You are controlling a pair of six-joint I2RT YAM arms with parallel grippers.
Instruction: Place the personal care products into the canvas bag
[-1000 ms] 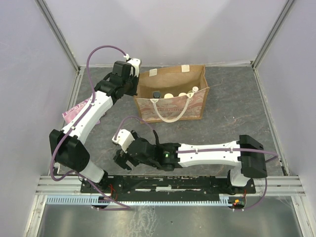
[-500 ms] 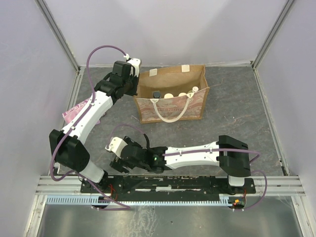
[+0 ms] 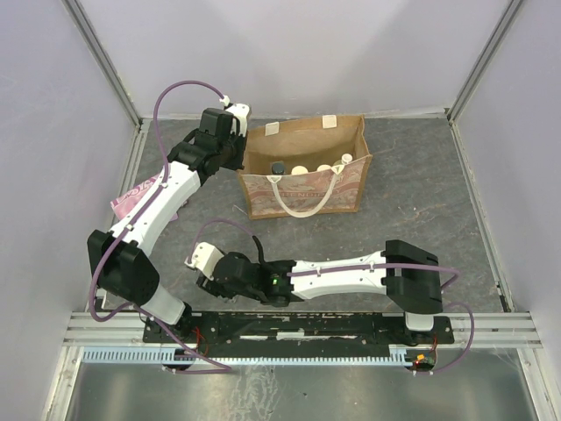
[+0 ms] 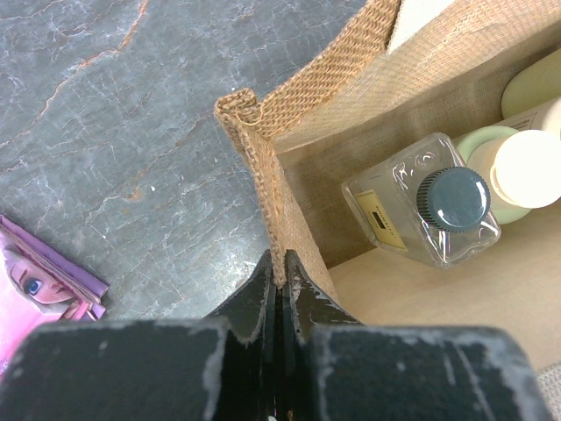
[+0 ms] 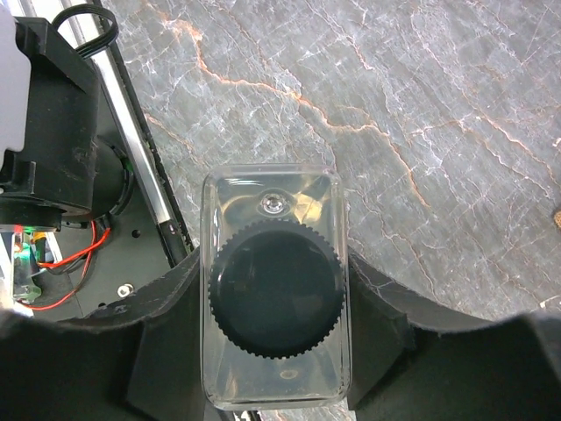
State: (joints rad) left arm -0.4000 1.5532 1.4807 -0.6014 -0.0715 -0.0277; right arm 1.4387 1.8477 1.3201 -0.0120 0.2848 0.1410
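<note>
Top: the bag (image 3: 302, 189) stands far centre, with table (image 3: 421, 202) open to its right. The left gripper (image 3: 238, 156) is at its left wall and the right gripper (image 3: 210, 285) is low beside the near rail (image 3: 307, 326).
Left wrist: the jaws pinch the bag's wall edge near a corner, and a bagged bottle (image 4: 434, 210) sits inside.
Right wrist: the fingers (image 5: 377, 338) clamp a clear bottle (image 5: 274, 324) by its sides.

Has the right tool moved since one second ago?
Yes. The right tool shifted left and nearer the black base plate; its jaws now hold a clear bottle.
</note>
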